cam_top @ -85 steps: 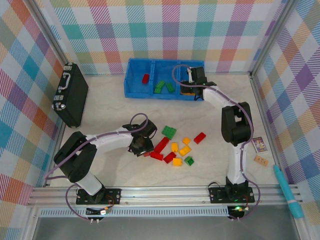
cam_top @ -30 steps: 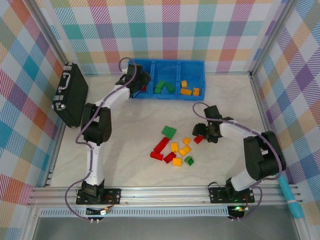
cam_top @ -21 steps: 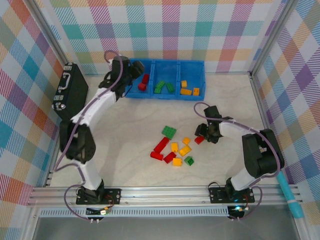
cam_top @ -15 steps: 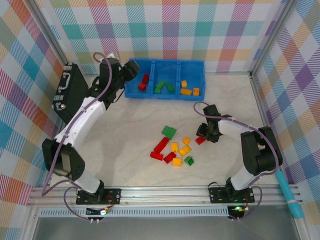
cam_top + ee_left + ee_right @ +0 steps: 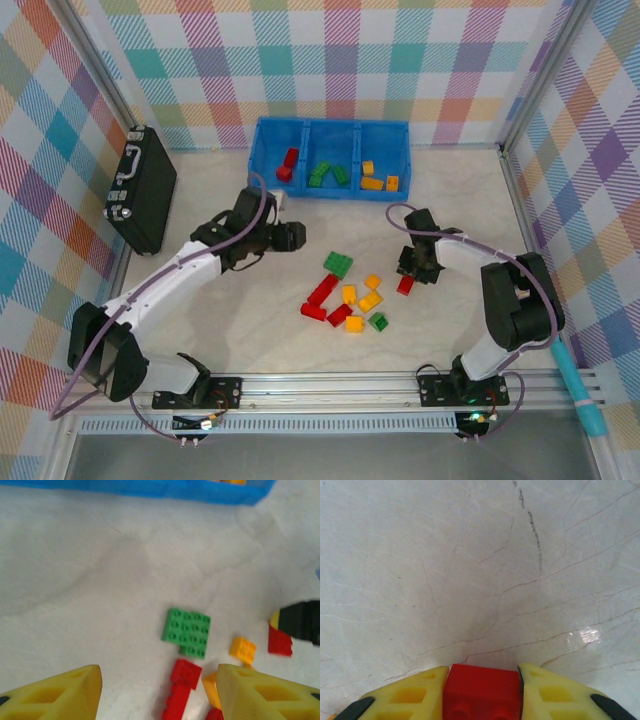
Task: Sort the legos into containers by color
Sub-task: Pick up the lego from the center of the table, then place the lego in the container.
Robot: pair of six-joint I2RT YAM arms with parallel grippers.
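Pinching a red brick (image 5: 482, 692) in the right gripper (image 5: 482, 669), low over the table (image 5: 230, 330) and just beside the right edge of the loose pile (image 5: 349, 296) of red, green and yellow bricks.

Hovering with the left gripper (image 5: 290, 236), spread wide and holding nothing, above bare surface between the blue bin (image 5: 330, 123) and the pile. Ahead of it, in the wrist view, a green plate (image 5: 186, 631) lying flat.

Against the far wall, the bin: red bricks in the left compartment, green in the middle, yellow-orange in the right.

Plenty of open room in front of the bin and left of the pile. Along the left wall, well apart, a black case (image 5: 140, 188). Near the right edge, a card (image 5: 518, 289) and a tan tile (image 5: 521, 320).
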